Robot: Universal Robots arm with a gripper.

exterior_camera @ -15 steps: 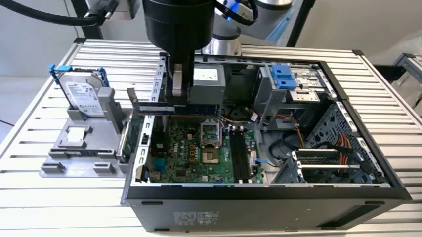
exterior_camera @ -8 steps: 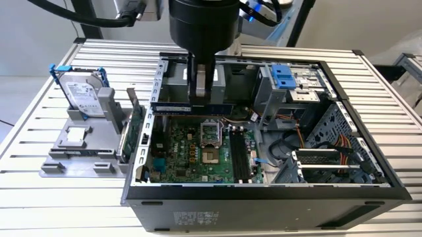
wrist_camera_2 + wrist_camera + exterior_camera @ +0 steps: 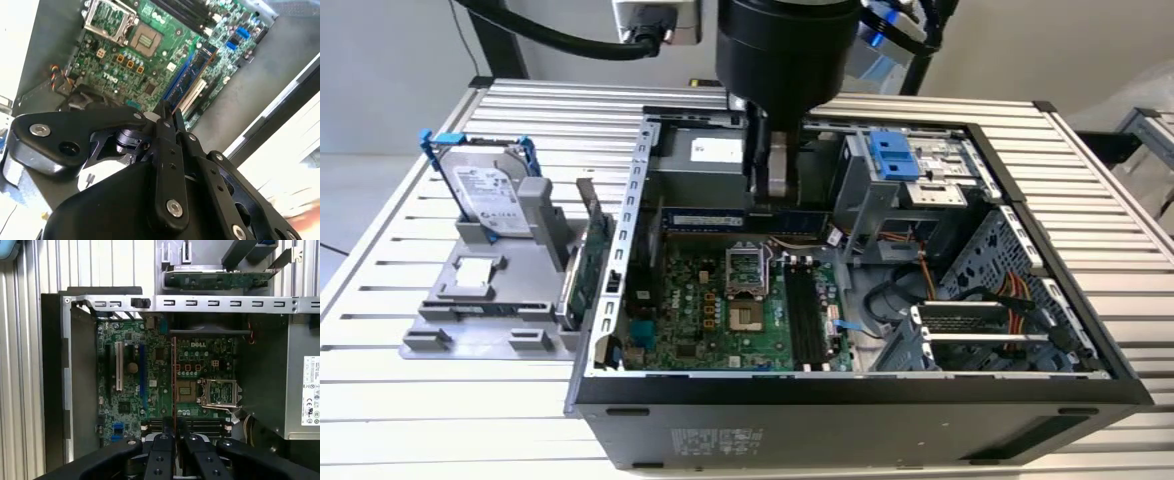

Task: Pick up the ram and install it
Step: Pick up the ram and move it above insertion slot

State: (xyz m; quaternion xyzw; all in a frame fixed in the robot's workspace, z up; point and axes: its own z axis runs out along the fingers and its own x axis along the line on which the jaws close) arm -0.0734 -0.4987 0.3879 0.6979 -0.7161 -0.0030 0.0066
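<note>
Single arm stood over the open computer case on the slatted table. Gripper reached down inside the case, at the end far from the exterior view's camera, its fingers drawn together and clamped on the ram. Ram was held level above the motherboard, gripped near mid-length, long side running from the exterior view's left to its right. In the first wrist view the ram showed edge-on, as a thin line running out from between the fingertips of the gripper. In the second wrist view the gripper held the ram out over the board, bluish face and dark chips visible. Black memory slots lay nearer the case front, beside the CPU socket, at right angles to the held ram and well apart from it. Outside the case, to the exterior view's left, the hard drive in its blue frame stood upright in a grey holder. A green expansion card stood on edge between the holder and the case wall.
</note>
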